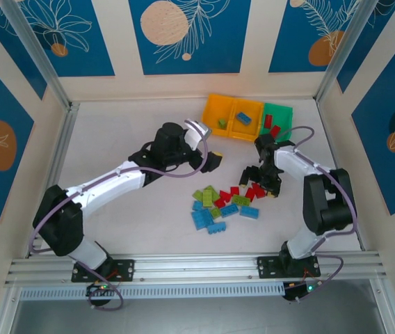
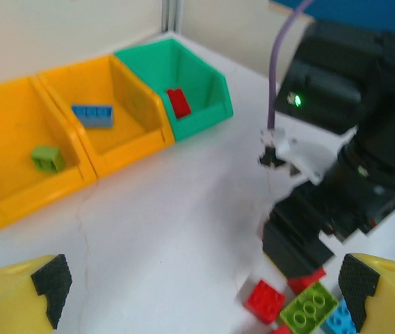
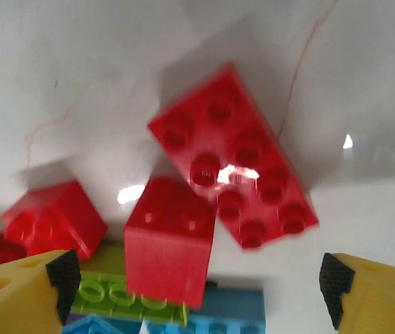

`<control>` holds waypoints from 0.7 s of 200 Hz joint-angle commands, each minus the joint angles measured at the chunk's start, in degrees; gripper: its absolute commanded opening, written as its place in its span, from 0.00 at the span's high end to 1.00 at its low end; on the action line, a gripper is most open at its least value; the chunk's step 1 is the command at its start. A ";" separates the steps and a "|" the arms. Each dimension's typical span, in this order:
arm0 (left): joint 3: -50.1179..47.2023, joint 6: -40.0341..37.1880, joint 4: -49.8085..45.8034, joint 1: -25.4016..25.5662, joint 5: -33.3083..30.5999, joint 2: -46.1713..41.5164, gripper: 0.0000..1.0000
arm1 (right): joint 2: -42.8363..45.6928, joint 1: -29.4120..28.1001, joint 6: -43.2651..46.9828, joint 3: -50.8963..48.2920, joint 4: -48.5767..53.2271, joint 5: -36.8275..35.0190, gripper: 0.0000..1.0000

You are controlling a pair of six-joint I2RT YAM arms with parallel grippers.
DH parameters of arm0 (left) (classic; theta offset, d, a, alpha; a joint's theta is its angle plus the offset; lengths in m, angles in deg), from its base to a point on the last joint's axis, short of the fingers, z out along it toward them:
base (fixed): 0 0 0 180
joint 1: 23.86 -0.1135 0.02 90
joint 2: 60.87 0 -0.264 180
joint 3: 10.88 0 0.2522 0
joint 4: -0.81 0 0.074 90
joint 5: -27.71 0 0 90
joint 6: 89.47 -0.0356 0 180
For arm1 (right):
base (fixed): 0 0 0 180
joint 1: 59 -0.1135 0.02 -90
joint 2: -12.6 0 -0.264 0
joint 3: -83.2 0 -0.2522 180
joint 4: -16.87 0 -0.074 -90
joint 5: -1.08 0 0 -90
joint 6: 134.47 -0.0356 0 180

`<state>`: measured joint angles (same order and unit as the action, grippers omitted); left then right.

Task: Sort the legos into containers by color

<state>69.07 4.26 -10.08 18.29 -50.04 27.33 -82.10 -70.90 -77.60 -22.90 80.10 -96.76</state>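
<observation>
White worktop: my right end effector hangs fingers apart over red legos, left end effector also apart, empty, facing containers.

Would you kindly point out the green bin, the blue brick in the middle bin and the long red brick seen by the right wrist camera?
green bin (image 2: 201,120): left wrist view, front wall.
blue brick (image 2: 92,115): left wrist view, studded top.
long red brick (image 3: 236,174): right wrist view, middle of studded top.

Left claw and right claw both gape wide, right apparently angled downward.
</observation>
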 commanded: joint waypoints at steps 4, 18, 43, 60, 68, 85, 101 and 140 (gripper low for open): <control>-0.32 0.06 -0.23 0.06 0.67 -2.06 0.00 | -3.61 0.32 1.61 2.60 -1.32 -3.82 0.13; -0.33 0.01 -0.66 0.11 -0.44 -2.16 0.00 | -5.60 0.47 2.34 2.95 -1.30 -4.55 0.17; -0.55 0.05 -1.30 0.12 -0.09 -2.07 0.01 | -7.55 0.60 2.85 2.73 -1.42 -3.85 0.32; -1.11 0.31 -0.89 0.14 0.23 -2.16 0.01 | -7.59 0.74 2.07 2.12 -1.63 -4.01 0.44; -1.24 0.40 -0.72 0.09 0.39 -2.16 0.01 | -7.41 0.98 1.61 1.85 -1.61 -4.03 0.49; -1.40 0.58 -0.33 0.21 0.88 -2.08 0.01 | -6.69 1.85 0.87 1.73 -1.44 -4.12 0.57; -1.21 0.33 -0.23 0.16 2.06 -1.90 0.01 | -4.86 2.87 0.69 2.47 -1.06 -4.12 0.62; 0.13 -1.49 -1.70 0.28 6.75 -2.15 0.01 | 1.35 5.12 2.08 9.15 -0.88 -4.93 0.82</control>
<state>68.15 4.41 -10.86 18.31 -48.08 26.74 -86.10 -66.79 -76.02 -19.45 79.27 -100.61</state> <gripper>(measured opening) 0.992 0.208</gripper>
